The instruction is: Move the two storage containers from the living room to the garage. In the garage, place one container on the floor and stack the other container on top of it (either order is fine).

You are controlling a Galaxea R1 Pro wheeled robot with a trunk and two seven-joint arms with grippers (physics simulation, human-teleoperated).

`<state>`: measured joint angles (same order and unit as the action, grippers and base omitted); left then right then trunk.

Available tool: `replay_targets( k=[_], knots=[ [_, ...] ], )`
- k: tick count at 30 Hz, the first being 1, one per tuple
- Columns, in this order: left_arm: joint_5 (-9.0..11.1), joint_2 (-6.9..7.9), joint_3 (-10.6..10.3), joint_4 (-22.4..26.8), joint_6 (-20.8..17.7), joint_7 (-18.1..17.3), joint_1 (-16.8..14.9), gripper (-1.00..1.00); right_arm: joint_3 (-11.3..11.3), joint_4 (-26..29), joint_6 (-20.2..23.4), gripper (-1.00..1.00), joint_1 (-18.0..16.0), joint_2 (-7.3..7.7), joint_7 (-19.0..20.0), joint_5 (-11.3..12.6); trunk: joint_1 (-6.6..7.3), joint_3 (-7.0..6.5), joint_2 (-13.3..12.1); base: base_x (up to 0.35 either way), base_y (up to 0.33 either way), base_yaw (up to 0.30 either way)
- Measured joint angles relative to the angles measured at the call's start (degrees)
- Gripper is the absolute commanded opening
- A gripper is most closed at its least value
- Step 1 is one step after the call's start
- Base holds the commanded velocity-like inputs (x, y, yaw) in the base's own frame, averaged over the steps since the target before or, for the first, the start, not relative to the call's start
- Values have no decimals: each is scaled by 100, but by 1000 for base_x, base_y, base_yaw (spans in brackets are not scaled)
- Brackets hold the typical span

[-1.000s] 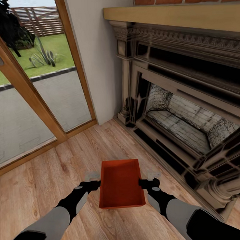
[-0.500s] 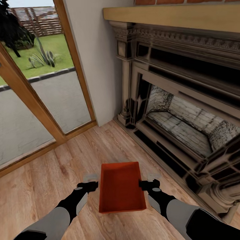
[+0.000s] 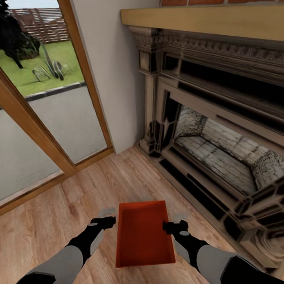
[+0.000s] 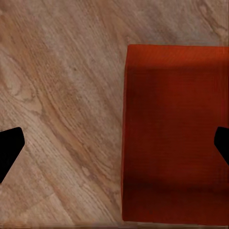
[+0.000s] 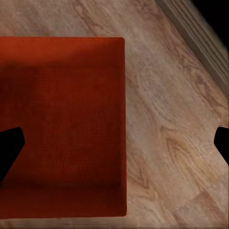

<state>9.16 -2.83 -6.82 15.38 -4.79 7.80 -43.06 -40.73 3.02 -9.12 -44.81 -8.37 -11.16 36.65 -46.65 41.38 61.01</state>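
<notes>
1. The left gripper [image 3: 107,217] was open above the left wall of the storage container [image 3: 143,234], and in the left wrist view its two dark fingertips [image 4: 9,149] stood wide apart, one over bare planks and one over the bin's interior, so the jaws straddled that wall without being closed on it.
2. The right gripper [image 3: 174,222] mirrored it on the opposite wall; the right wrist view showed the same wide spread, one fingertip [image 5: 8,149] over the orange-red base and the other out over the wood. My reading was that the bin was not yet held by either arm.
3. The container [image 4: 174,131] sat dead centre between the arms, neither one nearer than the other. Its long axis ran straight away from the robot, the open top faced up and it looked empty.
4. It was not yet lifted clear of the wood floor [image 3: 58,210].
5. Just to the right stood the dark ornate fireplace [image 3: 223,127]; ahead to the left was a glazed door [image 3: 42,108] onto a paved yard. This was the living room, so the whole carry to the garage seemed yet to come.
6. Once it was gripped, any turn away would likely need both arms moving as one, or the bin would slip.
</notes>
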Motion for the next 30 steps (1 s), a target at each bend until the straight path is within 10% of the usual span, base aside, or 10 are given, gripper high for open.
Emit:
replay_targets(
  k=[10, 30],
  knots=[
    [-6, -192, 2, -1049, 676, 19, 6, 100, 1, -9, -9, 100, 208, 16, -9, 1, -1, 0, 0, 4, 0, 0],
    [19, -249, 7, -1189, 669, 97, 4, 100, 0, -9, -21, 100, 362, 12, -9, -5, -198, 161, 360, 0, 0, 0]
  ],
)
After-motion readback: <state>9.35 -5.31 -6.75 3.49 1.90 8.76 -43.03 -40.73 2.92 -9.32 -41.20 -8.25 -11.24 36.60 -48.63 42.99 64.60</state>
